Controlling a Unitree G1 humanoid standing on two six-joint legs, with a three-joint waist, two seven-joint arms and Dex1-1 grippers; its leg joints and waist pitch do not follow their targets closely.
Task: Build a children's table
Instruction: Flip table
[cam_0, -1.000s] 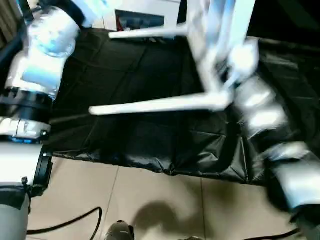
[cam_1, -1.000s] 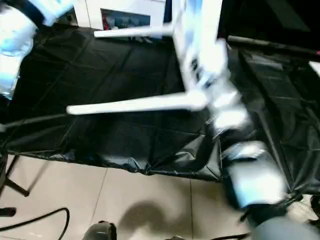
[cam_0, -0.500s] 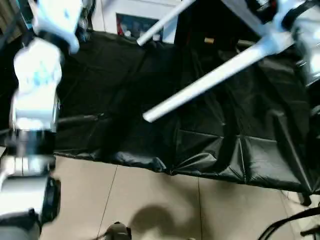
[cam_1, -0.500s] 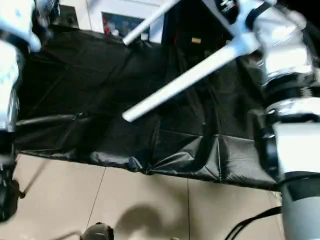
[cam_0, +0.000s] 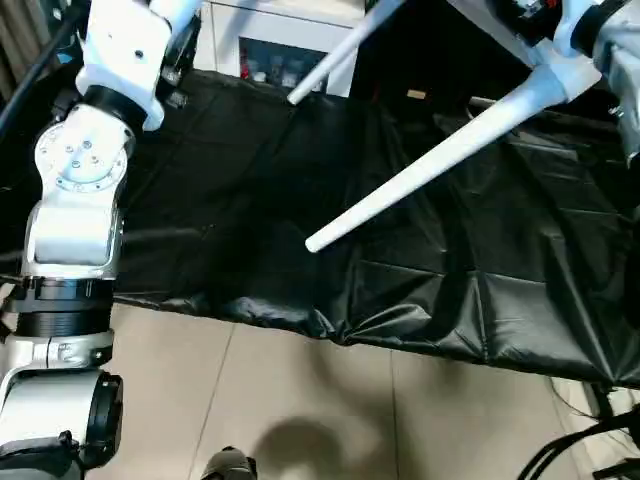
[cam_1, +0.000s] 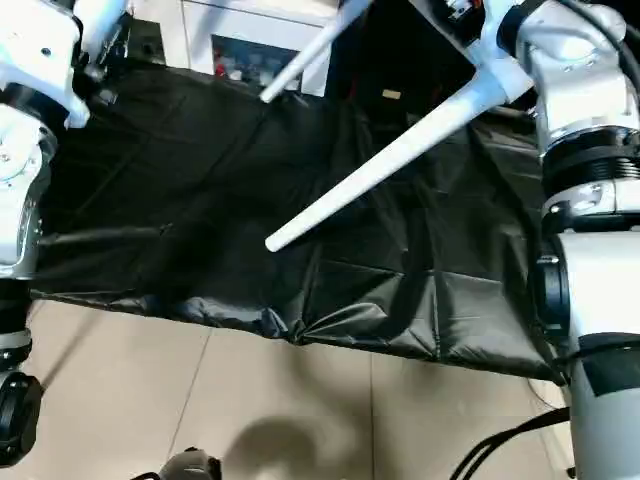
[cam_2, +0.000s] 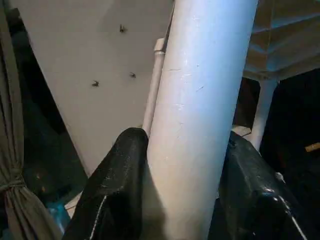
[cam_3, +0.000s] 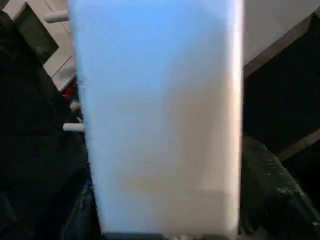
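Passage between the left jaws is blocked by a white leg (cam_2: 200, 115); a white slab (cam_3: 160, 115) fills the right jaws.

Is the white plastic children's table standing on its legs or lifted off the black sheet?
Lifted: its long white tapered legs slant in the air above the black sheet.
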